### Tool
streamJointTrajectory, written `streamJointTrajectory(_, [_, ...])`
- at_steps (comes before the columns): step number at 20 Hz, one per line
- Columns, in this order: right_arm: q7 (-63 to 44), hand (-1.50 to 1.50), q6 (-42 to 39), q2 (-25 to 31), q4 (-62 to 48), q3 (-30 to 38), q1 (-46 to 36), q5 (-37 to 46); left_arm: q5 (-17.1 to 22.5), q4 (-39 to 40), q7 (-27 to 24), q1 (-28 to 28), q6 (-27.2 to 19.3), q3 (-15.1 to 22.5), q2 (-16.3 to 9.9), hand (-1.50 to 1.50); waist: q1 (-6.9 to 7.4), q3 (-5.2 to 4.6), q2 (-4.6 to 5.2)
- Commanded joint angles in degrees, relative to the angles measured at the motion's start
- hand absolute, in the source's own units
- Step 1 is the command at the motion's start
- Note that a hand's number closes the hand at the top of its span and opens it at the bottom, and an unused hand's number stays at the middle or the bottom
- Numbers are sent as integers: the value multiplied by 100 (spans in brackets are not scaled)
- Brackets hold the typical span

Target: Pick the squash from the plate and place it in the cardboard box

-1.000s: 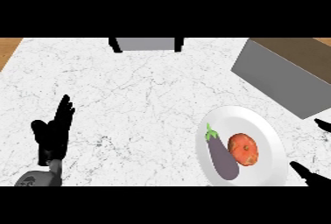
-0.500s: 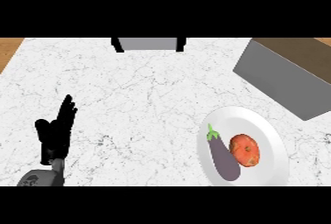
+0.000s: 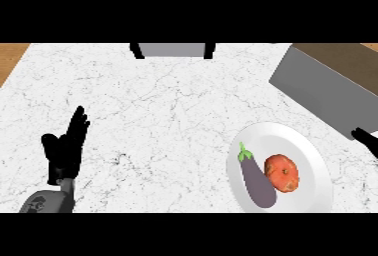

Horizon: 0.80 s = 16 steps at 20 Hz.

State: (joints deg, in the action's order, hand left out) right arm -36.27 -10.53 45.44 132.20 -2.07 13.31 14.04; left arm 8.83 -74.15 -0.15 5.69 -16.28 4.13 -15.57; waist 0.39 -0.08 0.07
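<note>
Head view: the squash [image 3: 282, 172] lies on the plate [image 3: 314, 165] at 4 o'clock, touching the eggplant [image 3: 256, 181]. Right hand [image 3: 365, 138] shows at 3 o'clock beside the box [image 3: 325, 95]; finger state cannot be determined. Left hand [image 3: 65, 150] rests open at 8 o'clock, well apart.

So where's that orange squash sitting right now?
In the head view the squash lies on the white plate at the counter's lower right, just right of the purple eggplant.

A long purple eggplant with a green stem [image 3: 255, 180] lies on the plate on the white marble counter's [image 3: 170, 110] right side.
</note>
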Motion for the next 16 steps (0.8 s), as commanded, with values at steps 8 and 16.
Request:
streamJointTrajectory(8, [-1459,-150,-837,-866,-394,-1155,-877,794,-217,401,-152,162,58,-170,258,0,-43,6,-2])
streamJointTrajectory(16, [-2661,-150,-1384,-1618,-292,-1630,-1540,1140,-385,-438,182,-335,62,-110,279,0,-10,5,-13])
